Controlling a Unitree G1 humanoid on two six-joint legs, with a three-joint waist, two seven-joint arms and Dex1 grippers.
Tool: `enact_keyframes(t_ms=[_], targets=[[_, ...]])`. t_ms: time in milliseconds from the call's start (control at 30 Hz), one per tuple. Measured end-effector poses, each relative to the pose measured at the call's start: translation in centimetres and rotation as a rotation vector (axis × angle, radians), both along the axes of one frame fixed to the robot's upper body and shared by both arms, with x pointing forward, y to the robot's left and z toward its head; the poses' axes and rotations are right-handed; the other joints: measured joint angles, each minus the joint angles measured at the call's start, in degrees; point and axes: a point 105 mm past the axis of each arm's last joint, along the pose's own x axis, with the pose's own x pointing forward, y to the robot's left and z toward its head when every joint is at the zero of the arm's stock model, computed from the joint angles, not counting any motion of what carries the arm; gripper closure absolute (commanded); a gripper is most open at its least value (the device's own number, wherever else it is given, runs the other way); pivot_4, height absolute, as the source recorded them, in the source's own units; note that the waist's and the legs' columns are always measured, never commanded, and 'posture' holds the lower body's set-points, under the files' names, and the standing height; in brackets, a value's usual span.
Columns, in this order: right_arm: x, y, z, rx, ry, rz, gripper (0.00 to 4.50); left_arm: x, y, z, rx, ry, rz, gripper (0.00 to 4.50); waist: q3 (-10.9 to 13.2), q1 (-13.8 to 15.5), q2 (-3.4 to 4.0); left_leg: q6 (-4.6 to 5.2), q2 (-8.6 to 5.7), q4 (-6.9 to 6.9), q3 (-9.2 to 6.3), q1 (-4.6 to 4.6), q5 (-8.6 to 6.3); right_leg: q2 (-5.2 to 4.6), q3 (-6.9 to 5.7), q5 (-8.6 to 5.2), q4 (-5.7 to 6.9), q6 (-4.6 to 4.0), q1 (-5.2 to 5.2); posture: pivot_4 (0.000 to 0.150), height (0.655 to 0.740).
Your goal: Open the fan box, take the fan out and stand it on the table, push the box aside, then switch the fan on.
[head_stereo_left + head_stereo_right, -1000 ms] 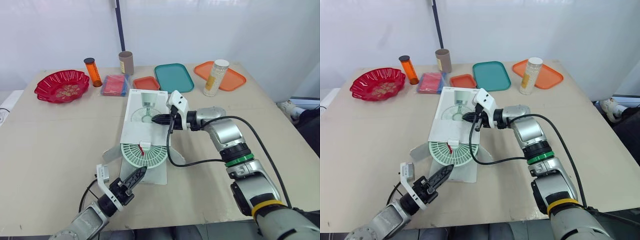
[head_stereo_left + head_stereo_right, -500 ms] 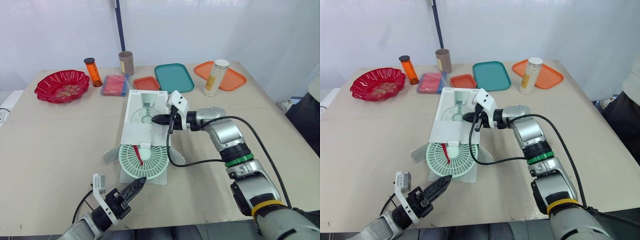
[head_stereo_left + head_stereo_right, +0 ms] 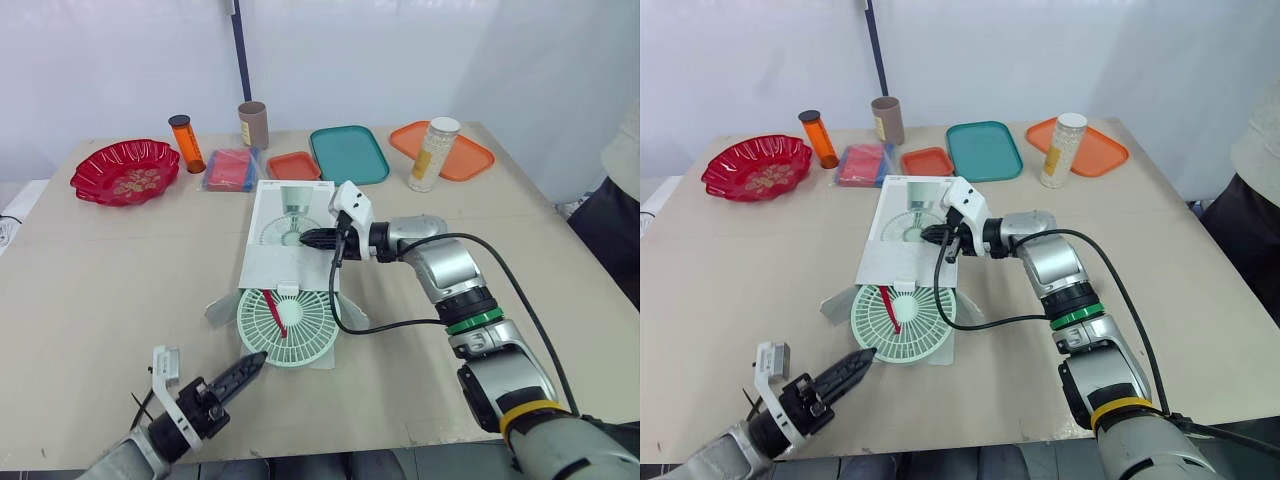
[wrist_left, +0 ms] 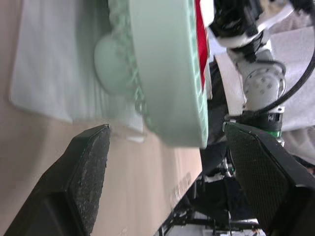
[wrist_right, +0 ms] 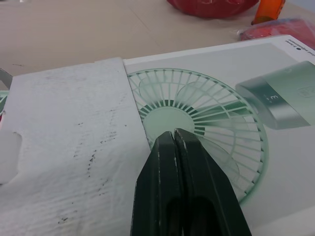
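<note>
Evidently the right gripper point(image 3: 308, 238) is there as a hold-down. Its two black fingers are pressed together, tips resting on the printed fan picture on top of the white fan box point(image 3: 285, 262), which lies flat in the middle of the table point(image 3: 100, 280). That pin should keep the carton from sliding while the contents come out. The box's near end is open with its flaps splayed, and the pale green fan point(image 3: 288, 328) lies face up, mostly out of that mouth (a red strip point(image 3: 274, 312) crosses its grille). The left gripper point(image 3: 255, 360) sits low by the table's near edge, just short of the fan's rim. Its fingers point(image 4: 83, 177) are spread wide with the fan's edge framed between them, lined up, I judge, to close on the rim and draw the fan clear.
</note>
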Motion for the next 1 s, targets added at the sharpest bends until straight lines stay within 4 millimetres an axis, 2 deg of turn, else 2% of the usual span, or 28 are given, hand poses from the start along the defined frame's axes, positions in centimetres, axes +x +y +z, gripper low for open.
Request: enact_keyframes(t_ms=[133,333,500,533,567,733,1000], targets=[[0.1,0.2,0.0,0.008,-0.006,-0.008,4.5,2.9,0.0,1.1,-0.026,-0.059,0.019,0.6,0.01,0.0,0.01,-0.02,0.0,0.0,0.0,0.0,0.01,0.01,0.0,0.02,0.01,0.0,-0.03,0.15,0.7384],[0.1,0.3,0.0,0.011,-0.008,-0.009,4.5,4.3,-0.4,0.9,-0.033,-0.055,0.025,0.6,0.01,-0.04,0.01,-0.06,-0.01,0.01,0.0,0.0,0.03,0.02,0.01,0.04,0.01,0.0,-0.02,0.15,0.7384],[0.2,0.2,0.1,0.012,-0.013,-0.016,4.5,4.3,-0.9,0.6,-0.033,-0.045,0.012,2.25,0.01,-0.05,0.01,-0.06,-0.01,0.0,0.0,0.0,0.02,0.02,0.01,0.04,0.01,0.0,-0.04,0.15,0.7384],[0.2,0.2,0.1,0.012,-0.014,-0.017,4.5,4.2,-1.0,0.7,-0.039,-0.05,0.007,2.35,0.01,-0.05,0.01,-0.05,-0.01,0.0,0.0,0.0,0.02,0.02,0.01,0.04,0.01,0.0,-0.02,0.15,0.7384],[0.2,0.2,0.1,0.013,-0.016,-0.018,4.5,4.2,-1.1,0.8,-0.044,-0.051,0.006,2.68,0.01,-0.05,0.01,-0.06,0.0,0.0,0.0,0.0,0.02,0.02,0.01,0.04,0.01,0.0,-0.02,0.15,0.7384],[0.2,0.3,0.1,0.014,-0.016,-0.018,4.5,3.9,-1.0,0.7,-0.053,-0.047,0.007,2.74,0.01,-0.06,0.01,-0.06,0.0,0.0,0.0,0.01,0.02,0.03,0.02,0.04,0.01,0.0,-0.02,0.15,0.7384],[0.2,0.3,0.1,0.015,-0.017,-0.017,4.5,1.5,-0.6,0.1,-0.094,0.02,0.029,2.74,0.01,-0.09,0.01,-0.05,0.01,0.0,0.0,0.01,-0.01,0.03,0.02,0.02,0.02,-0.02,-0.02,0.15,0.7384]])
